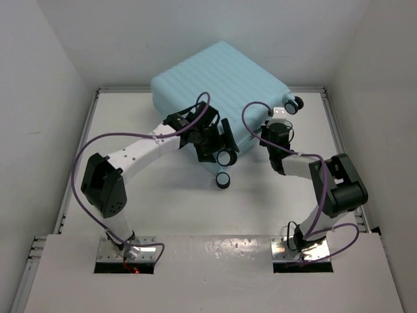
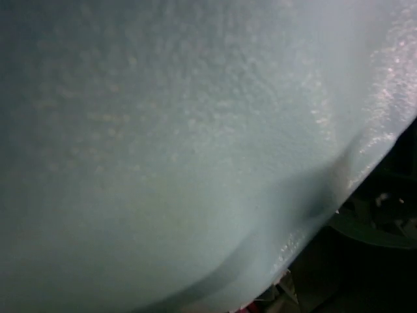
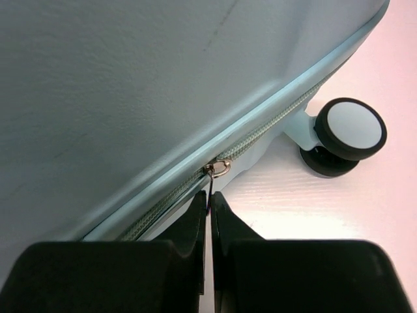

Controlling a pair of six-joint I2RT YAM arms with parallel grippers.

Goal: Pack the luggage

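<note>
Right jaws: closed tight on the thin dark zipper pull (image 3: 210, 188), with the fingers (image 3: 186, 228) pressed together just below the slider.
Left jaws: spread wide at the suitcase's near corner, close against the shell. Whether they touch it is hard to tell, since the wrist view is only a blur of pale blue.
Suitcase (image 1: 215, 78): pale blue and ribbed, lying shut at the far edge of the table (image 1: 163, 208), about midway between its left and right edges.
Zipper (image 3: 260, 134): runs along the seam under the shell's rim.
Wheels (image 1: 225, 157): black with pale hubs. Two point toward the table's middle, one toward the far right corner.
</note>
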